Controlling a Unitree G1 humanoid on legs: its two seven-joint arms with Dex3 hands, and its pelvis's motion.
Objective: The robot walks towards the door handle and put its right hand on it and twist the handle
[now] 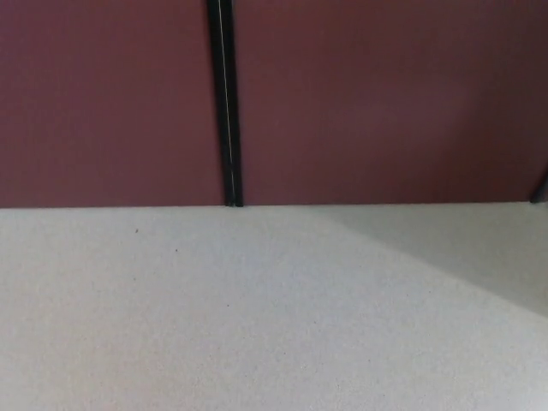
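Looking down, the camera is showing only dark red doors (111,103), their black seam (227,111) and pale floor (257,325); neither hand nor the handle is showing, so their relation cannot be told.

Neither arm, wrist nor hand of the robot shows in the head view, so the pose and the state of both hands cannot be told.

Dark red wall panels (111,103), black vertical seam (226,103), pale speckled floor (214,317).
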